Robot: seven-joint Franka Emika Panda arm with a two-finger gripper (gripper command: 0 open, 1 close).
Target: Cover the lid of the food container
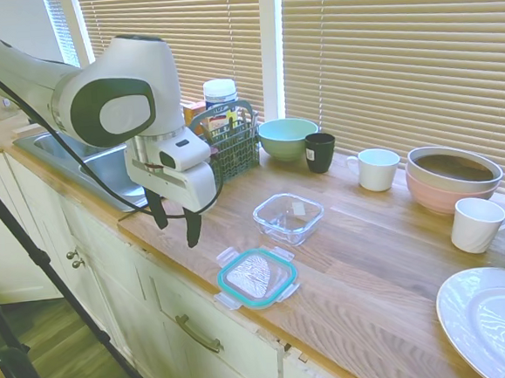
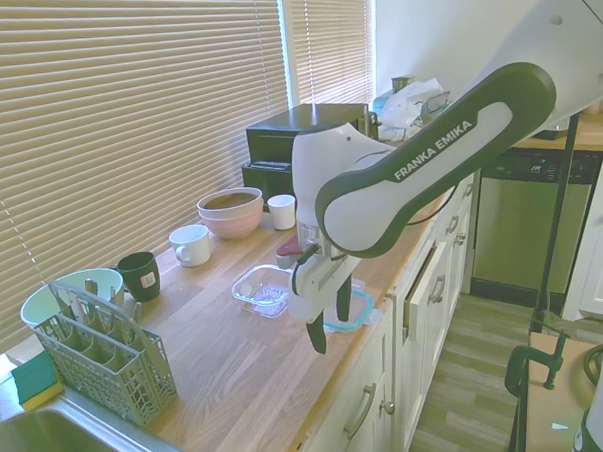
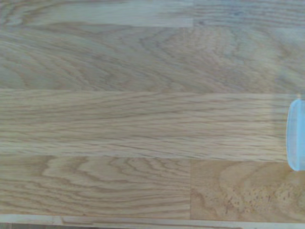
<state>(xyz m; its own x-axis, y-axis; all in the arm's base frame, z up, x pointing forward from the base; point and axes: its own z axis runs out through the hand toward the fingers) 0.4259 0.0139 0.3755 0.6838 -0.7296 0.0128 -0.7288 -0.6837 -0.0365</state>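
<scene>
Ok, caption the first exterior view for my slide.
Open gripper hovers over the wooden counter, beside the lid lying flat in front of the uncovered food container.

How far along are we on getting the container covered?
Nothing looks done yet. The lid lies flat on the counter near the front edge, apart from the open, uncovered food container behind it. The gripper hangs over bare wood beside the lid, jaws open and empty. Left: grasp the lid, lift it, set it on the container.
</scene>
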